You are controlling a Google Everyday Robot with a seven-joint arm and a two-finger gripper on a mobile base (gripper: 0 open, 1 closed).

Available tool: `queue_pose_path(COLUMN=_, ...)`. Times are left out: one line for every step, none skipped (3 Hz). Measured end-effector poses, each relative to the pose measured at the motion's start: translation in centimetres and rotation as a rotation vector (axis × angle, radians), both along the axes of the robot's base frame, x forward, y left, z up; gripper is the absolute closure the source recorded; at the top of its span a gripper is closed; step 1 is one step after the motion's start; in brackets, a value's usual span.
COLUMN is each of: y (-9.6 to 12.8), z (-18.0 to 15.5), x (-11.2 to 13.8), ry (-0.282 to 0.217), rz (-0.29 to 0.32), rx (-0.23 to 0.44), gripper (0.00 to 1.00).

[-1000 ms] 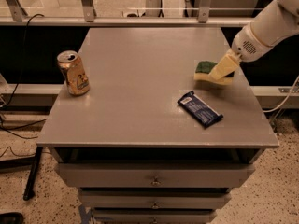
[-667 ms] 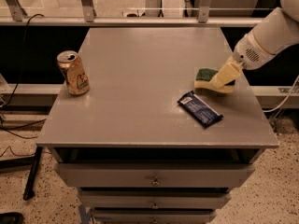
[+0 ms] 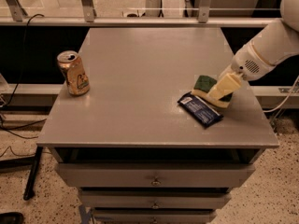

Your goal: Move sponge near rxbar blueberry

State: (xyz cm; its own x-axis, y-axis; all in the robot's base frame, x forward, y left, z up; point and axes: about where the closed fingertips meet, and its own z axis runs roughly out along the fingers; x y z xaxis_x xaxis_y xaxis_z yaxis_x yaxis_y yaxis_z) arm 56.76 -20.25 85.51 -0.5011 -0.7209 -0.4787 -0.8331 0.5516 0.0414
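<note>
The sponge [image 3: 203,83], dark green on top with a pale yellow body, sits at the right side of the grey table [image 3: 140,78]. It is low over or on the surface, right behind the rxbar blueberry [image 3: 200,109]. The bar is a flat navy wrapper lying at an angle near the front right. My gripper [image 3: 219,93] reaches in from the right on a white arm [image 3: 266,50]. Its pale fingers are opening at the sponge and cover its right half. The sponge's edge is almost touching the bar's far end.
A gold drink can [image 3: 73,72] stands upright at the table's left edge. Drawers [image 3: 154,176] sit under the tabletop. A railing with metal posts [image 3: 149,8] runs behind the table. Cables lie on the floor at the left.
My gripper has carried the sponge toward the front of the table and lower, from well behind the bar to right beside its far end. The bar and can have not moved.
</note>
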Motion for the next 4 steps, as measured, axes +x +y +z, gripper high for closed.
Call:
queue_pose_path(y=-0.6, z=0.7, x=-0.5, ry=-0.015, rz=-0.01, rx=0.001, gripper=0.0)
queue_pose_path(y=-3.5, z=4.6, x=-0.1, ry=-0.114, rz=-0.057, rx=-0.007, gripper=0.0)
queue_pose_path(y=-7.3, z=10.5, x=0.0, ry=-0.255, rz=-0.076, rx=0.02, gripper=0.0)
queue_pose_path(y=-11.9, z=14.7, x=-0.2, ry=-0.406, rz=-0.127, rx=0.136, gripper=0.0)
